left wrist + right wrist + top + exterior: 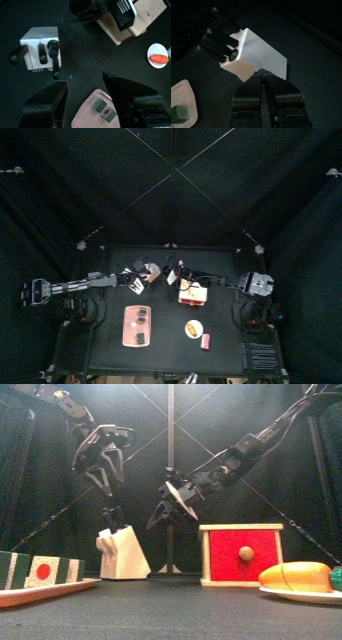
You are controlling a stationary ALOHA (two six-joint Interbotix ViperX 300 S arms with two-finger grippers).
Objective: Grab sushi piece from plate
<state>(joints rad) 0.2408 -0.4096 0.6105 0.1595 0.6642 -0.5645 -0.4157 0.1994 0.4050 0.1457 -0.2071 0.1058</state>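
Observation:
The long pink plate (136, 326) lies at the table's front left. It carries sushi pieces (40, 570), green and white with a red dot. My left gripper (85, 80) hangs open and empty above the plate (93, 102), with two sushi pieces (104, 111) below its jaws. My right gripper (264, 79) has reached across the middle. It is shut on nothing, high beside the white knife block (254, 50). A corner of the plate (183, 97) with a green sushi piece (178, 114) shows in the right wrist view.
The white knife block (123, 552) with black handles stands behind the plate. A wooden box with a red drawer front (243, 554) sits mid-table. A small round white plate (305, 592) holding an orange piece (297, 574) is at the front right.

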